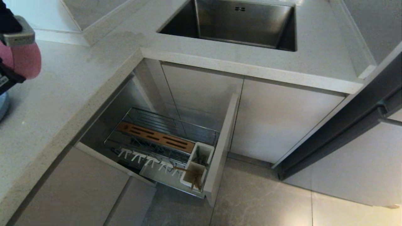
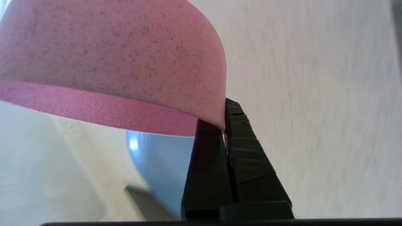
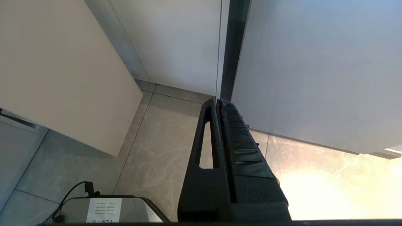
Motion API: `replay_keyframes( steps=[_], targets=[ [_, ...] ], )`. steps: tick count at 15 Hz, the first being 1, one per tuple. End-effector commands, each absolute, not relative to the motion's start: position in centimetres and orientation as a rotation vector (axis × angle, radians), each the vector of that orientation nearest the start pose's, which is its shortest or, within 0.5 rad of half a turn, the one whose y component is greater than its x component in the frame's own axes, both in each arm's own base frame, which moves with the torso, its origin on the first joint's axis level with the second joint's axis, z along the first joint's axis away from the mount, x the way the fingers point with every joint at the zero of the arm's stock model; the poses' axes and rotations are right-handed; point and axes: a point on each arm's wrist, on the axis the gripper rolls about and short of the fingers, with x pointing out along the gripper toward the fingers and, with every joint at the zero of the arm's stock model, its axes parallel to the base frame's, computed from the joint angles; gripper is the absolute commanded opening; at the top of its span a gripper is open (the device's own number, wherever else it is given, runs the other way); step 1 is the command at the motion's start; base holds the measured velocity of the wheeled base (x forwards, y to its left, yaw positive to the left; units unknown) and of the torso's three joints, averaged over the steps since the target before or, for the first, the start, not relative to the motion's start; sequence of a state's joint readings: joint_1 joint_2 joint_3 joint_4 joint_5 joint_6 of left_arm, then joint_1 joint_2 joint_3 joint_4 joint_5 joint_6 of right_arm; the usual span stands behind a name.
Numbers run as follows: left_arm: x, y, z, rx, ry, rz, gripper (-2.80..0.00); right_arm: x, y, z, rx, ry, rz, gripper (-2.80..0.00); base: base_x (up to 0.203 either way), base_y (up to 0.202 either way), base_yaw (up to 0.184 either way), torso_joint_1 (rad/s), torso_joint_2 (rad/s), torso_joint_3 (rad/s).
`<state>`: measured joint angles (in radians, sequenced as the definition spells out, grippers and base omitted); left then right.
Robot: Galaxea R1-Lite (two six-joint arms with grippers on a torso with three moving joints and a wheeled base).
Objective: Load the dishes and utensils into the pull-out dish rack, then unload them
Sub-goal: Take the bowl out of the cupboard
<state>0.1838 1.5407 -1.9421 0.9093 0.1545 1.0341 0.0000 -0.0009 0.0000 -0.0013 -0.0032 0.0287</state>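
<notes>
L hand pinches rim of pink bowl, held up over tabletop at far left, w/ blue plate below it. R hand pressed together, parked over floor. Pull-out dish rack open; chopsticks in front cup.

Right hand closed above tiled floor

My black left gripper pinches a pink bowl flecked with dark specks, a pale-blue plate shows beyond it, and the chrome rack carries an orange-brown wooden strip and white cups.
</notes>
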Motion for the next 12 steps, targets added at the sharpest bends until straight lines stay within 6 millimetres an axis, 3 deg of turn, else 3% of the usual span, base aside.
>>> replay_keyframes(
  steps=[1, 5, 12],
  targets=[
    [20.3, 4.6, 38.6, 1.063, 0.696, 0.038, -2.80, -2.3, 0.0, 7.6, 0.029, -0.003, -0.003, -2.80, 0.000, 0.000, 0.000, 0.000, 0.00, 0.000],
    [22.0, 5.2, 37.2, 1.105, 0.829, 0.052, -2.80, -2.3, 0.0, 7.6, 0.029, -0.003, -0.003, -2.80, 0.000, 0.000, 0.000, 0.000, 0.00, 0.000],
    [23.9, 5.2, 36.3, 1.117, 0.852, 0.044, -2.80, -2.3, 0.0, 7.6, 0.029, -0.003, -0.003, -2.80, 0.000, 0.000, 0.000, 0.000, 0.00, 0.000]
  ],
)
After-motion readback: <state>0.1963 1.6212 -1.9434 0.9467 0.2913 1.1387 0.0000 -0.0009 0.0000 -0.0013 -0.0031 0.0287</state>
